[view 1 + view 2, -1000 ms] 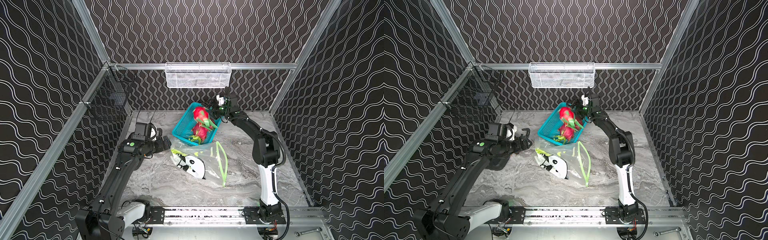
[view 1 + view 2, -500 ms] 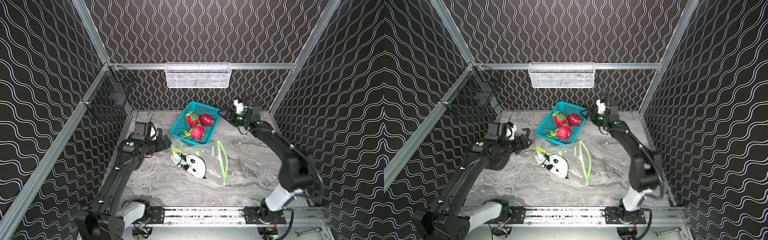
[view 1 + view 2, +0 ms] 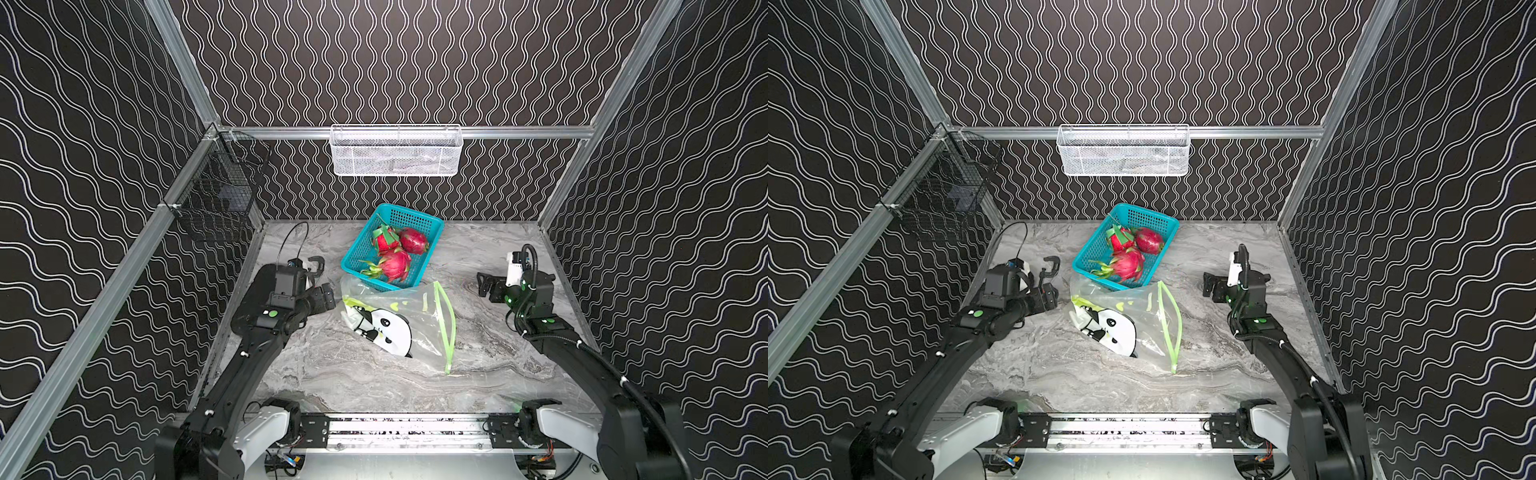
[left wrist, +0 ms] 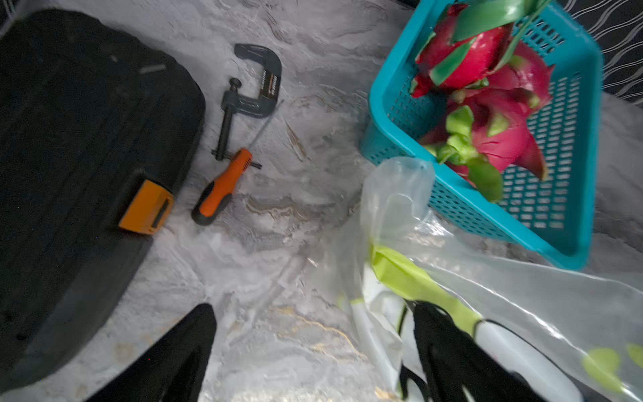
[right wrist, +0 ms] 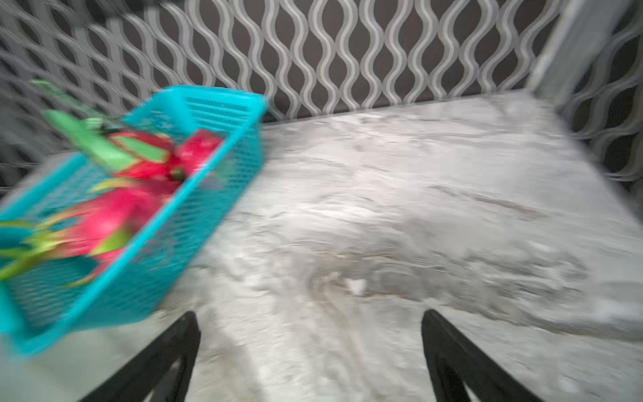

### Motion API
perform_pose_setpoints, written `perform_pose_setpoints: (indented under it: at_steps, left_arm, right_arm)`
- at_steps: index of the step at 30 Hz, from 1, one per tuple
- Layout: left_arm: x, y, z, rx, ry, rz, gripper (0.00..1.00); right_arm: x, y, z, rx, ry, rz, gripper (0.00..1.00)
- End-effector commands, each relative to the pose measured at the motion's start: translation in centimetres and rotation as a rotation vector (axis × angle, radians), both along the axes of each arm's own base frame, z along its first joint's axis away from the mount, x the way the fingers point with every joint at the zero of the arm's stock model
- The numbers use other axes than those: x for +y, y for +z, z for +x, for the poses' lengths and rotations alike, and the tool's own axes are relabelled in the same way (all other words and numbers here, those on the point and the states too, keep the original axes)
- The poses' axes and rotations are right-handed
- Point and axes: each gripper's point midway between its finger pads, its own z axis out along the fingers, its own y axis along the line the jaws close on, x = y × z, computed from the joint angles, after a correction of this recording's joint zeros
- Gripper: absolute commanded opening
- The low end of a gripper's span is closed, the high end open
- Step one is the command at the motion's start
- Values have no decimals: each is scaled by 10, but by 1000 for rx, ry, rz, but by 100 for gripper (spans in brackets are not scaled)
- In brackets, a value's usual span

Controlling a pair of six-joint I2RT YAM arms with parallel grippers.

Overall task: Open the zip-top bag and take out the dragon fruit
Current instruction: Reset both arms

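Observation:
The zip-top bag (image 3: 415, 328) lies flat on the marble table in both top views, clear with a panda print and a lime-green zip strip; no fruit shows inside it. Three dragon fruit (image 3: 395, 264) sit in the teal basket (image 3: 432, 222) just behind the bag. My left gripper (image 3: 332, 297) is open at the bag's left edge. In the left wrist view the left gripper (image 4: 315, 313) has one finger (image 4: 449, 348) over the bag (image 4: 522, 296). My right gripper (image 3: 482, 284) hangs open and empty to the right of the basket. In the right wrist view the right gripper (image 5: 309, 315) spans bare table.
A C-clamp (image 4: 257, 83), an orange-handled screwdriver (image 4: 222, 188) and a black case (image 4: 87, 174) lie left of the basket. A white mesh basket (image 3: 395, 149) hangs on the back rail. On the left wall hangs a black wire basket (image 3: 216, 203).
My right arm has swung away from above the basket to the right side of the table and come lower. The dragon fruit that stood high beside it now lies in the basket. The left arm barely moved.

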Motion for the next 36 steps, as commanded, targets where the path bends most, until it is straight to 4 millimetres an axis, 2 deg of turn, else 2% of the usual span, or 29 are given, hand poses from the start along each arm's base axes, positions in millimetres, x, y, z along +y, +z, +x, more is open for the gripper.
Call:
perform_pose_setpoints:
  at_steps: [1, 3, 8, 12, 15, 17, 22, 27, 30, 33, 36]
  left_arm:
    - [12, 13, 28, -120, -3, 168, 95]
    - [11, 9, 36, -126, -31, 232, 95]
    - [33, -11, 49, -143, 20, 384, 98]
    - [39, -25, 56, -210, 9, 428, 98]
    - [47, -27, 57, -353, 36, 408, 98]
    - [53, -40, 55, -383, 45, 384, 98]
    - [42, -66, 60, -376, -36, 379, 97]
    - [25, -66, 75, -437, -148, 395, 96]
    - [21, -78, 78, -443, -185, 383, 96]
    - [35, -90, 79, -434, -133, 350, 98]
    - [44, -92, 85, -423, -85, 351, 99]
  right_arm:
    - [-34, 7, 16, -92, -123, -88, 99]
    - [-43, -5, 20, -74, -123, -91, 100]
    - [-52, -36, 31, -37, -112, -84, 99]
    - [-50, -48, 30, -42, -81, -80, 100]
    - [-45, -54, 27, -59, -38, -84, 100]
    - [-39, -59, 24, -73, 0, -89, 100]
    - [-40, -54, 11, -142, 12, -65, 100]
    - [-38, -54, 4, -173, 31, -68, 100]
    - [-28, -55, -5, -216, 90, -71, 100]
    - [-30, -55, -4, -215, 86, -64, 100]
    - [-34, -54, -2, -222, 67, -50, 100]
